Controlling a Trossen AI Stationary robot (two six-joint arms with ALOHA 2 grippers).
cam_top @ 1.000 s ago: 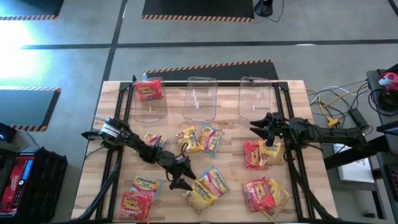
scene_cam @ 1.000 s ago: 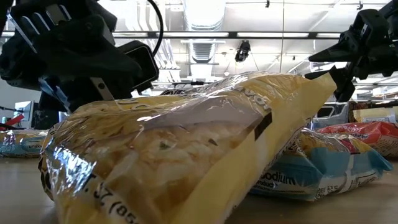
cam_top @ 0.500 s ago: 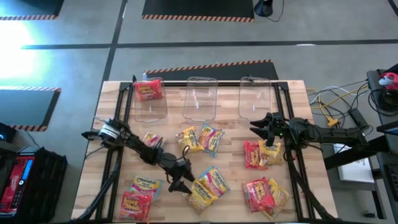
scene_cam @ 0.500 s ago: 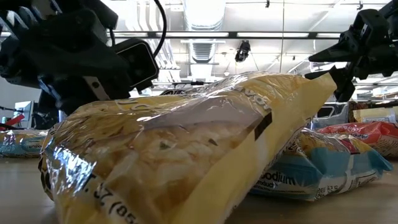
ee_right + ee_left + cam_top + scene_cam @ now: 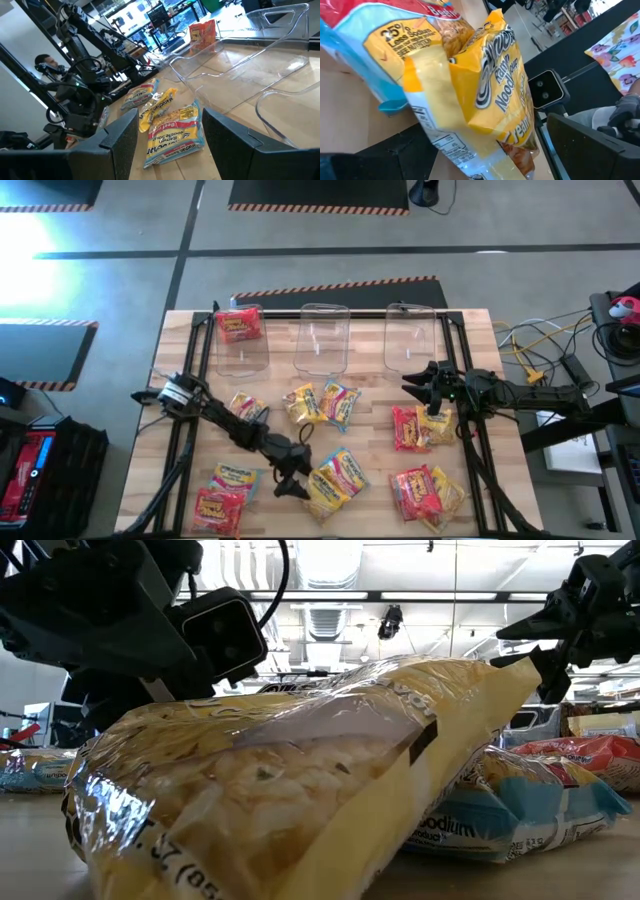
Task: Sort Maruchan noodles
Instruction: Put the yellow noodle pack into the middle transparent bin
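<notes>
1. High view: the pale wooden slatted counter [image 5: 470, 330] stands on grey concrete floor [image 5: 300, 220] with hazard-striped mats [image 5: 335, 288].
2. Crinkly red, yellow and pink Maruchan noodles [image 5: 335, 477] lie scattered before three clear plastic bins [image 5: 322, 338].
3. Left gripper [image 5: 290, 485] fingers apart beside a yellow packet; right gripper [image 5: 420, 383] fingers apart, holding nothing.

Yellow noodle packet [image 5: 322, 494] beside a red-and-blue one [image 5: 345, 470]; red packet [image 5: 239, 325] in a clear bin [image 5: 240, 355].

The left arm is stretched diagonally toward the front middle, and its hand [image 5: 291, 487] is held low with the fingers spread wide. The right arm is extended from the right side, its hand [image 5: 418, 381] kept open.
</notes>
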